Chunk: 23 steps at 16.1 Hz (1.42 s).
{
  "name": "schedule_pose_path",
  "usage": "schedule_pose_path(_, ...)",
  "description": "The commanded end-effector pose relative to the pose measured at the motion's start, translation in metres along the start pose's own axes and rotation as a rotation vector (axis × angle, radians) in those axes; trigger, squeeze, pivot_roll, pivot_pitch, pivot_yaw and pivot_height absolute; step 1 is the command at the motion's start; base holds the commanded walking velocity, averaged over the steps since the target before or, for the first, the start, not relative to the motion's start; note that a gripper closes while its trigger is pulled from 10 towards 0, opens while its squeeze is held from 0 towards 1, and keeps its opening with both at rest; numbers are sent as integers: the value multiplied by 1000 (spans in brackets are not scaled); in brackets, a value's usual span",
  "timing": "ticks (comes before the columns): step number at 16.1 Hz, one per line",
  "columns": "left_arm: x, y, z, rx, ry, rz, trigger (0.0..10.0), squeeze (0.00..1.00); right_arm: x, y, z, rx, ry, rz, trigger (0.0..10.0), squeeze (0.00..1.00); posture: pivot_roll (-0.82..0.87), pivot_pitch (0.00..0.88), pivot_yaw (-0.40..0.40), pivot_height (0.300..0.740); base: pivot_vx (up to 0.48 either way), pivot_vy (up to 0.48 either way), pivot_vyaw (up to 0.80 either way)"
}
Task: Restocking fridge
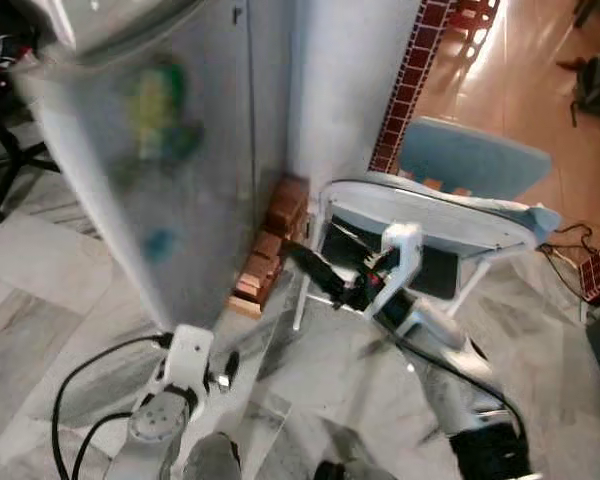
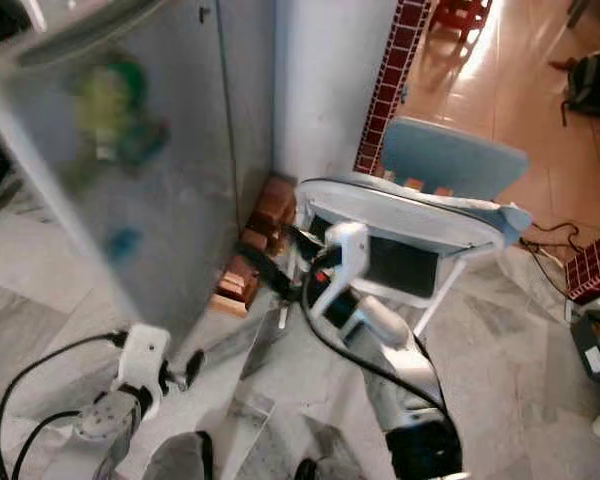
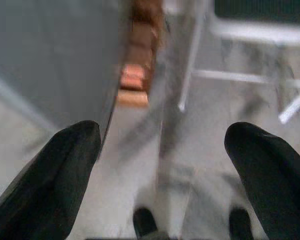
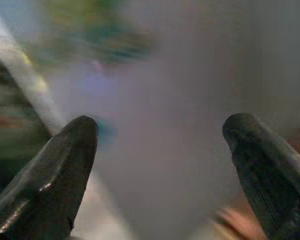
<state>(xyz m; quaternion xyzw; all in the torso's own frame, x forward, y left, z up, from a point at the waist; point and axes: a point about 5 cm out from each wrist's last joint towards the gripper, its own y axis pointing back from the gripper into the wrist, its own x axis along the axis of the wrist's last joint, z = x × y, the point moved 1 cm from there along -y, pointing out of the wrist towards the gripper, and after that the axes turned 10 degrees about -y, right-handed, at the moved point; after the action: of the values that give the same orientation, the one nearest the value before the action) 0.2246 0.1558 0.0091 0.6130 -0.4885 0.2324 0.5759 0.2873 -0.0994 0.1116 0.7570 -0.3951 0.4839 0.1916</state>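
Observation:
The grey fridge (image 1: 180, 150) stands at the left, blurred, with green and blue magnets on its door (image 1: 160, 100). My right gripper (image 1: 310, 265) reaches forward at the fridge's lower right corner. It is open and holds nothing, and in the right wrist view its fingers (image 4: 55, 170) point at the blurred grey door. My left gripper (image 1: 225, 368) hangs low over the marble floor by the fridge's base. It is open and empty too, and the left wrist view has its fingers (image 3: 50, 175) above the floor beside the fridge side.
A white folding chair (image 1: 450, 215) with a pale blue back stands just right of the fridge. Stacked bricks (image 1: 270, 250) lie between the two, against a white pillar (image 1: 340, 80). Black cables (image 1: 80, 390) loop from my left arm, and an office chair base (image 1: 10, 160) sits far left.

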Motion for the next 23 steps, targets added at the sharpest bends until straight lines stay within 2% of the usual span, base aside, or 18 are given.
schedule_pose_path(1,16,0,-9,66,-26,74,10000,0,-1,8,10,-94,45,12,10000,0,158,113,-55,740,0,0,0)
schedule_pose_path(3,27,2,-17,126,-67,133,10000,0,-4,15,10,-143,64,0,10000,0,154,106,-57,740,0,180,0)
schedule_pose_path(4,39,5,-24,182,-128,215,10000,0,-5,21,18,-248,84,31,10000,0,146,98,-62,740,0,465,0)
schedule_pose_path(7,47,5,-33,248,-88,270,10000,0,-9,32,25,-324,114,48,10000,0,145,79,-66,740,0,472,0)
schedule_pose_path(9,52,3,-37,284,-77,298,10000,0,-11,33,28,-351,145,69,10000,0,143,70,-63,740,0,472,0)
schedule_pose_path(12,72,0,-40,316,-76,374,10000,0,-7,31,36,-410,174,84,10000,0,148,61,-66,740,0,471,0)
schedule_pose_path(17,76,-2,-42,323,-52,393,10000,0,-6,33,42,-455,190,101,10000,0,140,67,-60,740,0,469,0)
schedule_pose_path(21,74,2,-38,323,-27,388,10000,0,-8,41,46,-494,189,109,10000,0,118,64,-41,740,0,469,0)
schedule_pose_path(22,74,3,-37,313,-40,393,10000,0,-9,44,47,-501,177,117,10000,773,116,62,-38,740,0,469,0)
schedule_pose_path(23,73,4,-34,303,-52,396,10000,0,-9,46,47,-506,182,115,10000,863,114,56,-40,740,0,469,0)
